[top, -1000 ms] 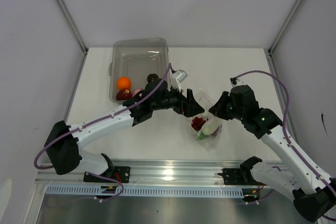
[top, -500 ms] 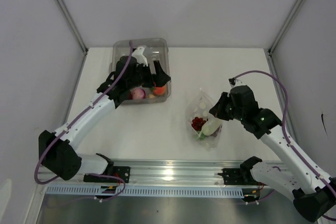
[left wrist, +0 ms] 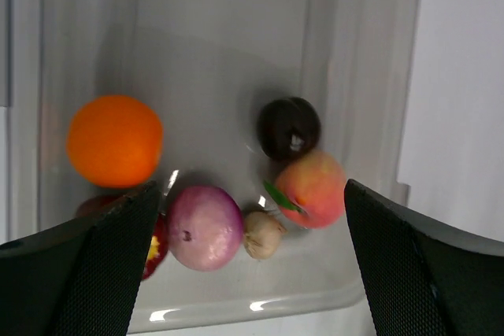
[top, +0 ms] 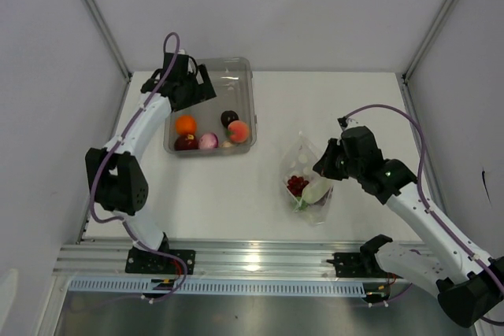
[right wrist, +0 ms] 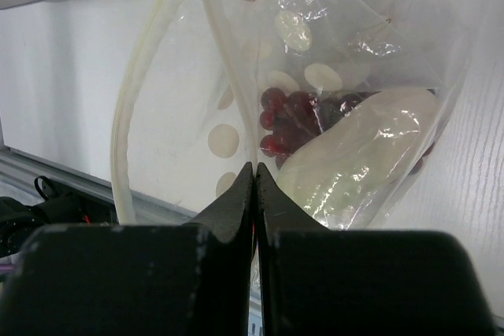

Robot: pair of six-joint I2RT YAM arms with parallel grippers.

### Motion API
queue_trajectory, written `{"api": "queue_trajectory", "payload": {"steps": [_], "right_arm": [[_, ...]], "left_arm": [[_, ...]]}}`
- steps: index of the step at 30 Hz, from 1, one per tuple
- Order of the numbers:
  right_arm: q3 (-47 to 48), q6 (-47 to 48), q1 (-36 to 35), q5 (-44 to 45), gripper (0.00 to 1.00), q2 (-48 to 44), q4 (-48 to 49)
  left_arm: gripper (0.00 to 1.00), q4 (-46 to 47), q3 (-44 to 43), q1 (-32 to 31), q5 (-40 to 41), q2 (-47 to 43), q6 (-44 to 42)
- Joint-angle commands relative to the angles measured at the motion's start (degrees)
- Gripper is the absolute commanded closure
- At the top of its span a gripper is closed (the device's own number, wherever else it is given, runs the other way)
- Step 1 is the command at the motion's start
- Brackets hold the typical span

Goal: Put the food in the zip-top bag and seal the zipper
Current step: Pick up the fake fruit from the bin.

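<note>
- Nearest the bases, the right gripper (right wrist: 253,182) is pinched tight on one lip of the zip-top bag (top: 309,182), holding it on the table (top: 354,108)
- The zipper (right wrist: 126,108) is unsealed: in the right wrist view its two pale strips bow apart, so the mouth gapes, seemingly on the side turned to the left arm
- Inside the bag lie the dark red grape bunch (right wrist: 285,120) and the white oblong piece (right wrist: 354,159), side by side and touching, with a green bit (top: 302,204) at the bag's near end
- Farther back and well apart to the left stands the clear bin (top: 250,104), where the rest of the food is bunched at its near end
- There I see an orange (left wrist: 115,141), a peach (left wrist: 311,189), a dark round fruit (left wrist: 289,127) just behind the peach, a pink bulb (left wrist: 205,227) and a small pale bulb (left wrist: 262,234)
- A dark red piece (top: 187,142) is partly hidden under one finger in the left wrist view
- Farthest off, the left gripper (top: 197,92) hangs over the bin's far left corner with jaws spread wide and nothing between them
- What the next pick turns on, as I judge it: the food lies ahead of and below these fingers, toward the bin's near wall, and the left arm is much the nearer
- The pink bulb and the pale bulb sit most nearly between the fingertips, while the orange is off to their left
</note>
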State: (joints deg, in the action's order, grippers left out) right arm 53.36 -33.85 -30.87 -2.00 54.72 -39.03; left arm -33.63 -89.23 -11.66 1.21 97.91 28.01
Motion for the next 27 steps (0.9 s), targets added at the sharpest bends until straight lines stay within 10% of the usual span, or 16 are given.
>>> {"api": "queue_trajectory", "payload": {"steps": [1, 10, 27], "right_arm": [[-0.2, 1.6, 0.4, -0.5, 1.0, 0.4, 1.5], [-1.6, 2.3, 0.7, -1.0, 1.0, 0.6, 2.8], [-2.2, 2.7, 1.1, -1.0, 1.0, -0.4, 3.1]], "left_arm": [[0.01, -8.3, -8.2, 0.9, 7.5, 4.7, -4.0], [0.01, -17.1, -15.5, 0.9, 20.9, 15.8, -6.4], [0.05, -17.2, -18.2, 1.1, 22.0, 25.5, -7.4]]}}
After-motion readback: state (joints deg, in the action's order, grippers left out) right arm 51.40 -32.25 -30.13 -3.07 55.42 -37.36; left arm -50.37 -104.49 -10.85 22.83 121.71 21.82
